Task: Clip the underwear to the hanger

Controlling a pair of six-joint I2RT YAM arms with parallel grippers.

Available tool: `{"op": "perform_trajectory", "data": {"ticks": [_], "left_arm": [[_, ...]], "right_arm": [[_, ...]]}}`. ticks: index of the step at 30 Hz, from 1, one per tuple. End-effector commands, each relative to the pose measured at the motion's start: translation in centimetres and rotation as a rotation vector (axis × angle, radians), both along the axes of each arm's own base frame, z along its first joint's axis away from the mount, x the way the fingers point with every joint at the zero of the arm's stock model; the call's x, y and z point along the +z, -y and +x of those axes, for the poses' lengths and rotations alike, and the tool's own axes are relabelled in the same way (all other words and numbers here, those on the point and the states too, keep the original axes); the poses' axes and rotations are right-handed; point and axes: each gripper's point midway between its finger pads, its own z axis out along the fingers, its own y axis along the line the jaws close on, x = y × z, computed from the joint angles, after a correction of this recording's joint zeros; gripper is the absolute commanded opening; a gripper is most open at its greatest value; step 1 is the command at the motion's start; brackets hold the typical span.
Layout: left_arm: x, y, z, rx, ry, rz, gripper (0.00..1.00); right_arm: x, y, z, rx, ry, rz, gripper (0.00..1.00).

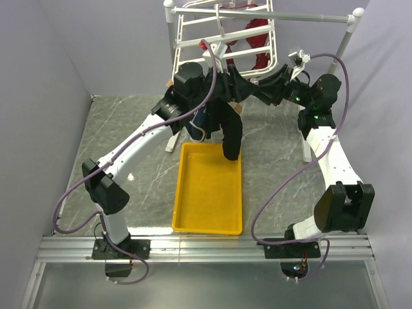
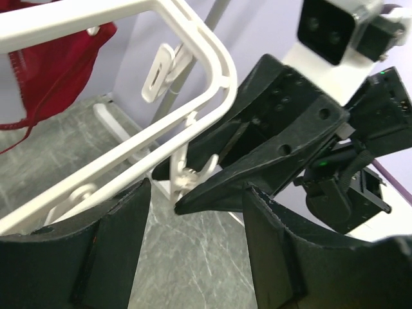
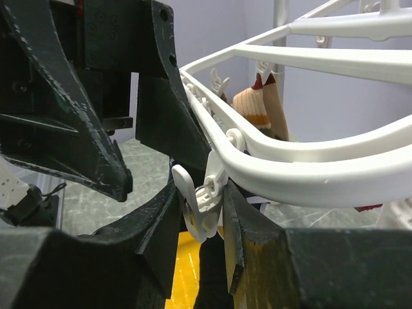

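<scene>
The white hanger (image 1: 222, 38) stands at the back of the table, its bars filling the right wrist view (image 3: 309, 167) and crossing the left wrist view (image 2: 129, 154). My right gripper (image 3: 203, 193) is shut on a small white clip (image 3: 205, 199) dangling under the hanger's rim. The black underwear (image 1: 230, 132) hangs beyond that clip and shows as dark cloth (image 3: 215, 277) between the fingers. My left gripper (image 2: 196, 199) stands open just beside it with nothing between its fingers. It faces the right gripper (image 2: 257, 161) and the clip (image 2: 187, 175).
A yellow tray (image 1: 209, 193) lies under the hanging cloth. A navy pair (image 1: 199, 125) hangs beside the underwear. A red garment (image 1: 257, 35) hangs at the hanger's far side. A white pole stand (image 1: 277, 14) crosses the back. A tan striped garment (image 3: 257, 109) hangs from another clip.
</scene>
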Motion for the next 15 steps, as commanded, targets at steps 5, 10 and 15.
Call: {"op": "perform_trajectory", "data": {"ticks": [5,10,15], "left_arm": [[1.4,-2.9,1.3,0.133,0.022,-0.003,0.66],[2.0,-1.7,1.0,0.057,0.047,-0.038,0.66],[3.3,-1.5,0.5,0.022,0.090,-0.096,0.66]], "right_arm": [[4.1,-0.8,-3.2,0.083,0.089,0.001,0.00],[4.0,-1.0,-2.7,0.090,0.077,-0.023,0.00],[3.5,-1.2,-2.9,0.114,0.066,-0.036,0.00]]}}
